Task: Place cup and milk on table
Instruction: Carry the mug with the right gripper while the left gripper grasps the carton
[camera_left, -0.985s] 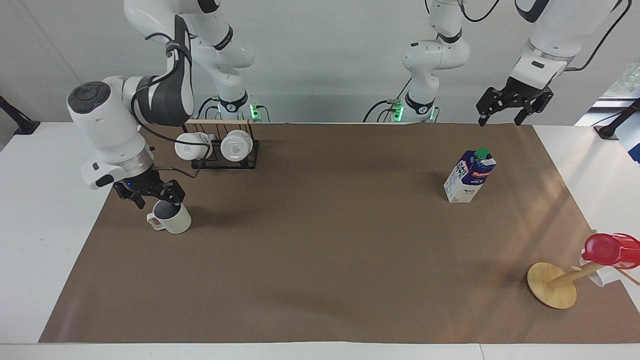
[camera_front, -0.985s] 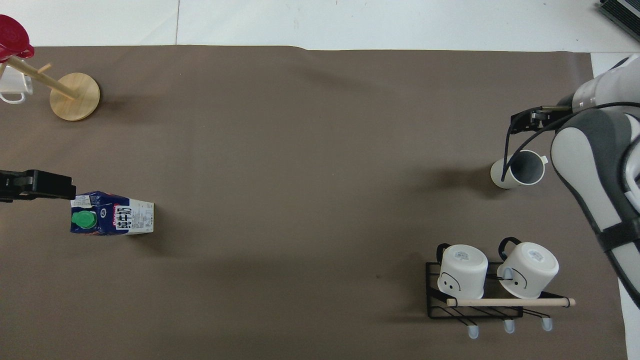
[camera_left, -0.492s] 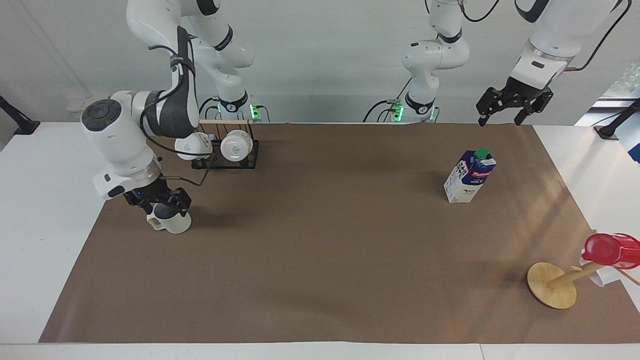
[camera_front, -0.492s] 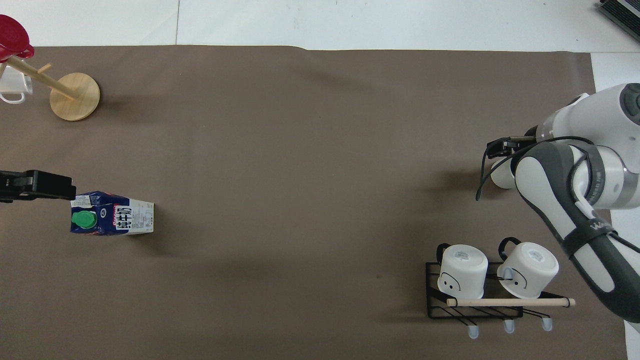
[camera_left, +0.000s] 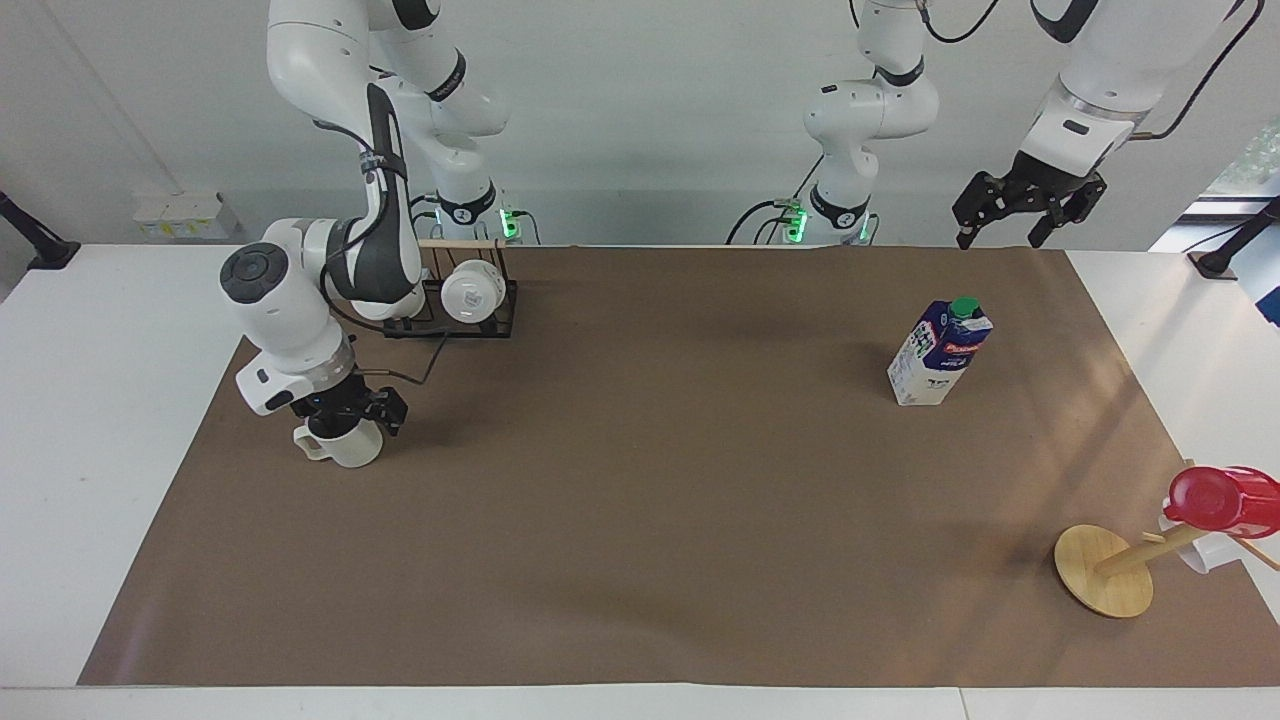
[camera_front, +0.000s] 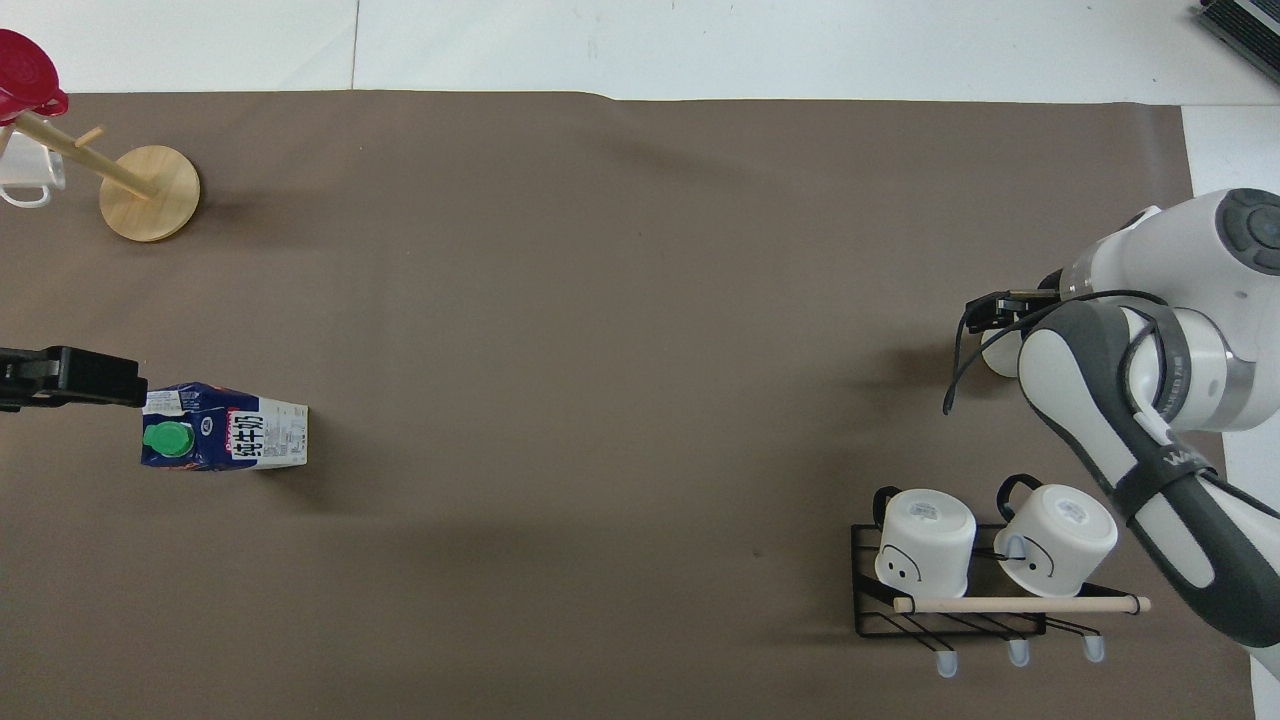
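Note:
The cream-white cup (camera_left: 350, 450) stands upright on the brown sheet (camera_left: 650, 480) of the table (camera_left: 90, 400), toward the right arm's end, with its handle pointing toward that end. My right gripper (camera_left: 348, 412) is low over the cup's mouth, open, with a finger on either side of the rim. In the overhead view the gripper (camera_front: 990, 312) and arm hide most of the cup (camera_front: 998, 358). The milk (camera_left: 938, 352) stands upright toward the left arm's end and also shows in the overhead view (camera_front: 225, 440). My left gripper (camera_left: 1020, 215) is open, empty and raised above the milk.
A black wire rack (camera_left: 500, 310) with two white mugs (camera_front: 925, 540) lies near the right arm's base. A wooden peg stand (camera_left: 1105, 570) with a red cup (camera_left: 1220, 498) and a white mug (camera_front: 25, 180) stands at the corner farthest from the robots, at the left arm's end.
My right gripper has swung from beside the cup to over its mouth and come lower. The cup and the milk have not moved. The left arm has barely moved.

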